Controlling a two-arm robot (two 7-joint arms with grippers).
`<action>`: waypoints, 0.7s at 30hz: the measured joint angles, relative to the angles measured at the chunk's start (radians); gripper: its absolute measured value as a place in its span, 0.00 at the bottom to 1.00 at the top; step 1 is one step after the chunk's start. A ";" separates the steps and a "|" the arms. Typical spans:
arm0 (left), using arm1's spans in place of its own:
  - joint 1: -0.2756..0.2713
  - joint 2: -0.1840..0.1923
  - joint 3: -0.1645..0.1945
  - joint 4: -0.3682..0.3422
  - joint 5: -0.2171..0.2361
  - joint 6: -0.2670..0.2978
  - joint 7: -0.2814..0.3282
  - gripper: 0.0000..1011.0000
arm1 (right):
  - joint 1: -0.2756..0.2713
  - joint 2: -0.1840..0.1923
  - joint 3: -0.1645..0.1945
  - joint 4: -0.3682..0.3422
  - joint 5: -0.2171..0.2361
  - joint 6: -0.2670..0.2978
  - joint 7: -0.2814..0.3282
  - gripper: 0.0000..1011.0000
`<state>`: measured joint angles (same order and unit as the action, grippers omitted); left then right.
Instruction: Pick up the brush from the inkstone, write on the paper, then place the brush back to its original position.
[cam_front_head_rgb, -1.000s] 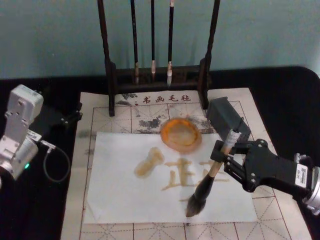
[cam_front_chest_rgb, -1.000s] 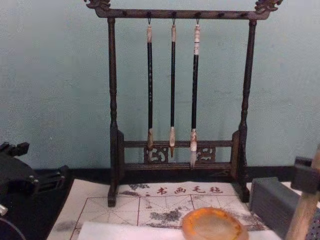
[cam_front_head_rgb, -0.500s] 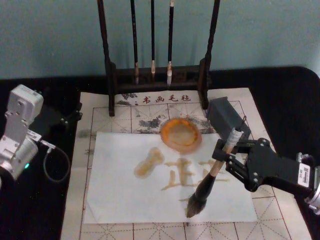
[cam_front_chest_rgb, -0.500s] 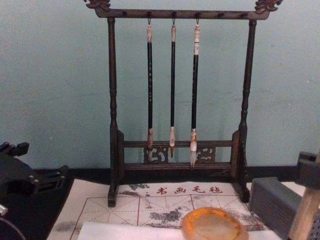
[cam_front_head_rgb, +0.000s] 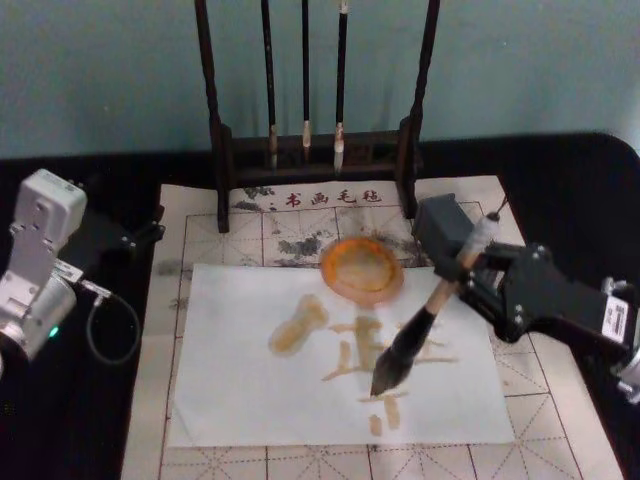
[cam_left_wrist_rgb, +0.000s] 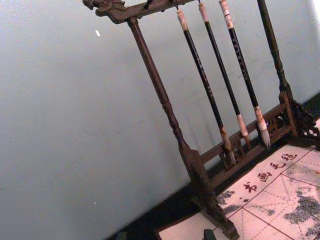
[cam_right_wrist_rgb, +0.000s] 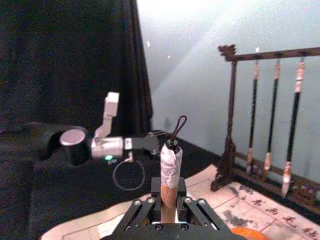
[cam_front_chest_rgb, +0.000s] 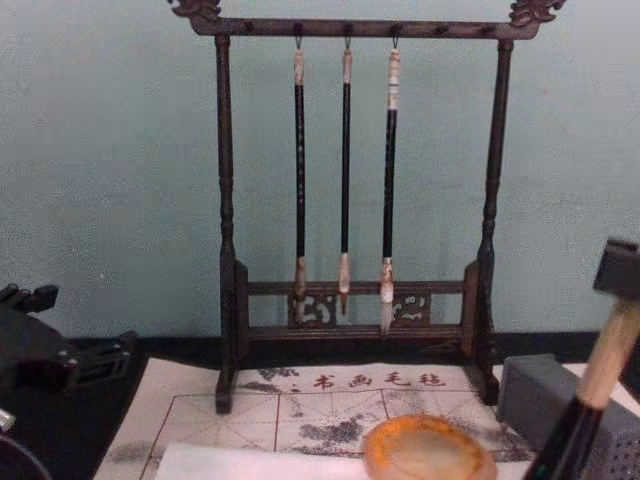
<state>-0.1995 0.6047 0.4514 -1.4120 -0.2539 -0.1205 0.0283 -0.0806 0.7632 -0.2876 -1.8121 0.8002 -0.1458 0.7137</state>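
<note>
The brush is leaning over the paper, its bristles lifted clear of the sheet above several amber strokes, near the inkstone; the right gripper is clamping its tan handle near the top; writing looks well under way, the return to the inkstone not yet done; the left gripper is idling beside the mat's left edge.

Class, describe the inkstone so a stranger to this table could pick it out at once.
Start at the dark wooden brush rack at the back; before it lies a gridded mat bearing white paper. At the paper's far edge sits the inkstone: a round orange-amber dish, unlike the grey rectangular block to its right.
</note>
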 joint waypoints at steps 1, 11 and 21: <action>0.000 0.000 0.000 0.000 0.000 0.000 0.000 0.99 | 0.004 -0.003 0.001 0.002 0.001 0.001 -0.003 0.18; 0.000 0.000 0.000 0.000 0.000 0.000 0.000 0.99 | 0.062 -0.055 0.004 0.042 0.018 0.026 -0.052 0.18; 0.000 0.000 0.000 0.000 0.000 0.000 0.000 0.99 | 0.127 -0.124 0.005 0.085 0.048 0.109 -0.172 0.18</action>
<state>-0.1995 0.6047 0.4513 -1.4120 -0.2539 -0.1205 0.0283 0.0460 0.6388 -0.2827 -1.7274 0.8482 -0.0369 0.5418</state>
